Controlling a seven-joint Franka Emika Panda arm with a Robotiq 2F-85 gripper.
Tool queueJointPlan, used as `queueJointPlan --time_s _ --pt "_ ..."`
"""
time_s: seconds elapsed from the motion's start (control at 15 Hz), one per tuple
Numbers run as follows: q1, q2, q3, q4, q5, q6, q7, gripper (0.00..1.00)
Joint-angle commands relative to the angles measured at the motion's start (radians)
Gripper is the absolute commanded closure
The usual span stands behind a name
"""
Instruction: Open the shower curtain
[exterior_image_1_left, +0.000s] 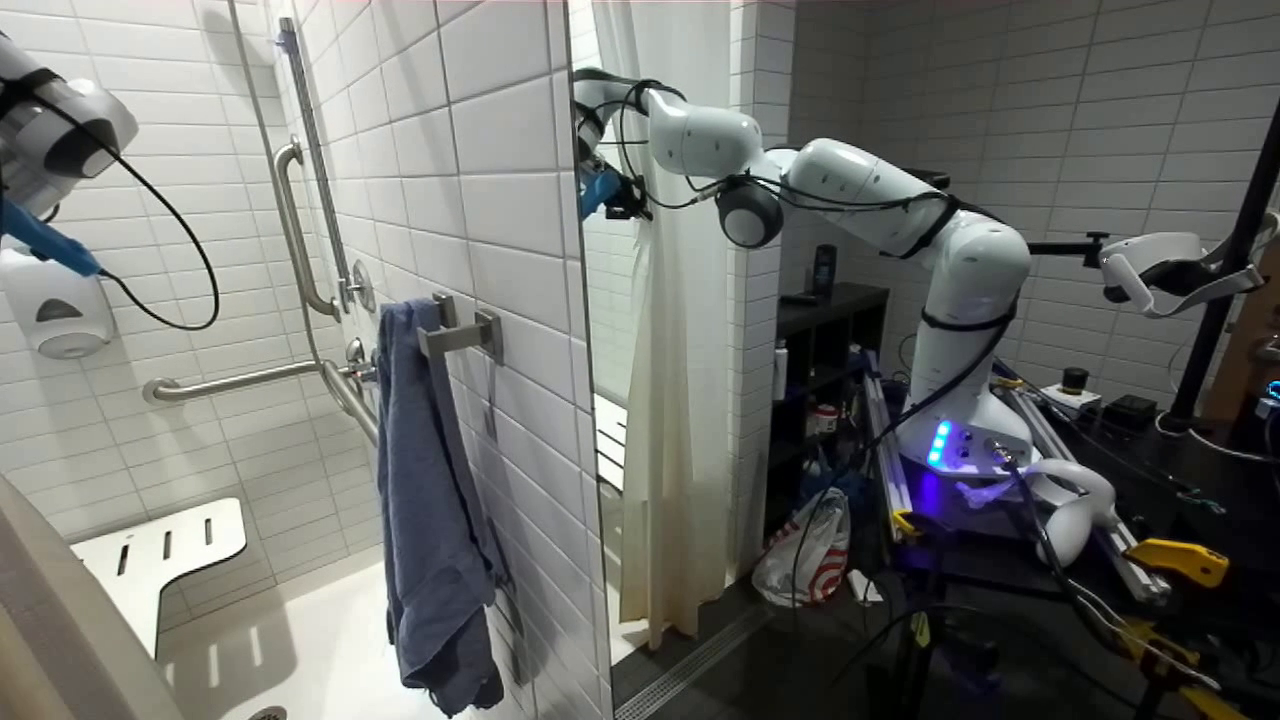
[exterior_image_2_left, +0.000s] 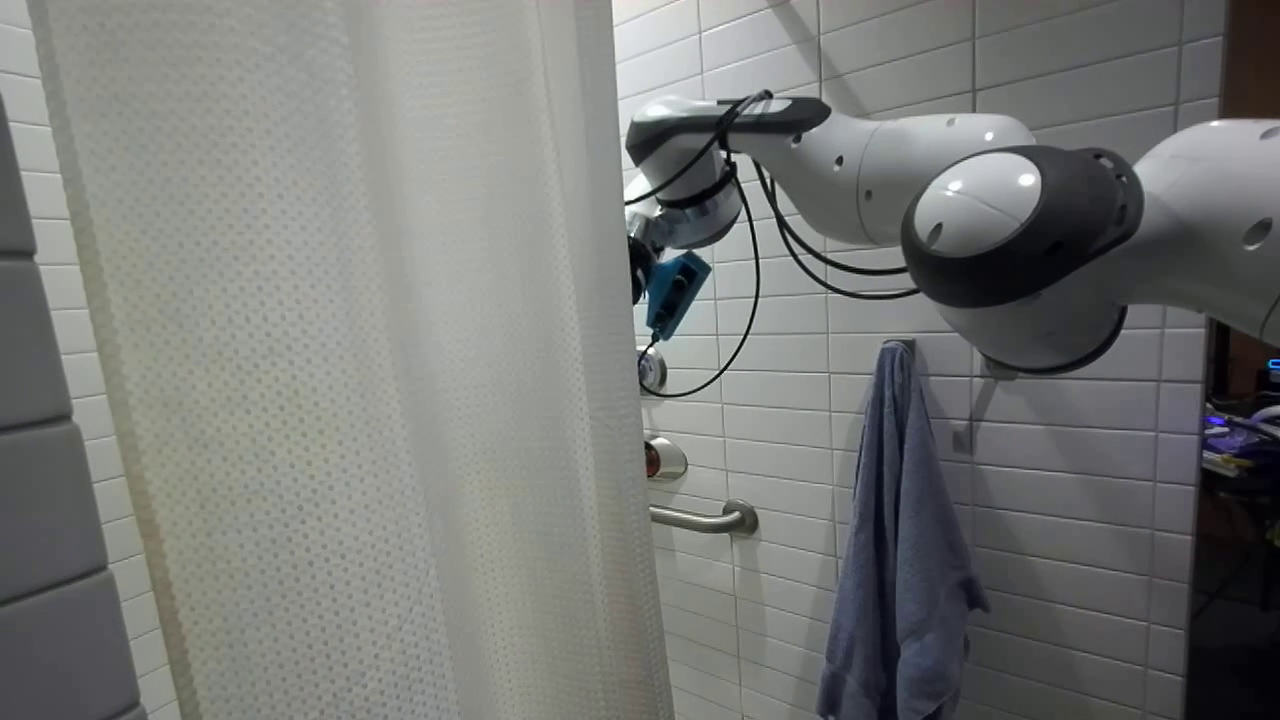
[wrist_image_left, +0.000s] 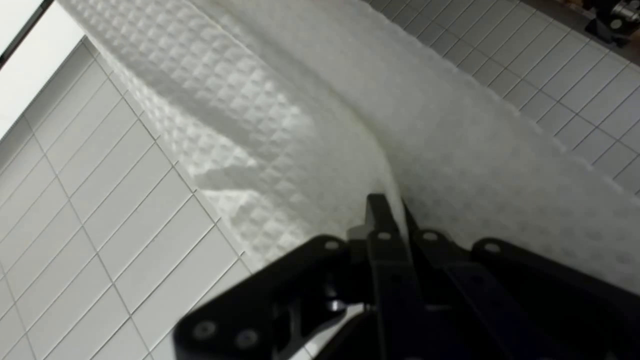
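Note:
The shower curtain (exterior_image_2_left: 330, 380) is a tall off-white textured sheet. It fills the left half of an exterior view and hangs in soft vertical folds. It also shows in an exterior view (exterior_image_1_left: 680, 420), hanging almost to the floor. In the wrist view the curtain (wrist_image_left: 310, 130) spreads across the middle. My gripper (wrist_image_left: 392, 207) is at the bottom centre there, its two black fingers close together with a thin fold of the curtain pinched between them. In an exterior view the fingers are hidden behind the curtain's right edge. Only my wrist and its blue part (exterior_image_2_left: 677, 293) show there.
A blue-grey towel (exterior_image_1_left: 430, 520) hangs from a wall hook beside the arm, below the arm in an exterior view (exterior_image_2_left: 900, 560). Steel grab bars (exterior_image_1_left: 240, 382) and a white slotted seat (exterior_image_1_left: 170, 540) stand out from the tiled wall. A black cable loops below my wrist.

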Motion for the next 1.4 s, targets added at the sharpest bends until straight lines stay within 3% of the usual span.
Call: queueJointPlan --time_s 0.0,1.13,1.2,1.33 --pt "0.04 0.056 -0.045 0.12 0.032 -0.052 0.016 0.98" --pt "0.038 0.056 -0.045 0.119 0.032 -0.053 0.017 1.0" --pt "0.001 0.002 -0.005 0.007 0.01 -0.01 0.002 1.0" --pt "0.012 0.007 -0.01 0.012 0.007 -0.016 -0.005 1.0"
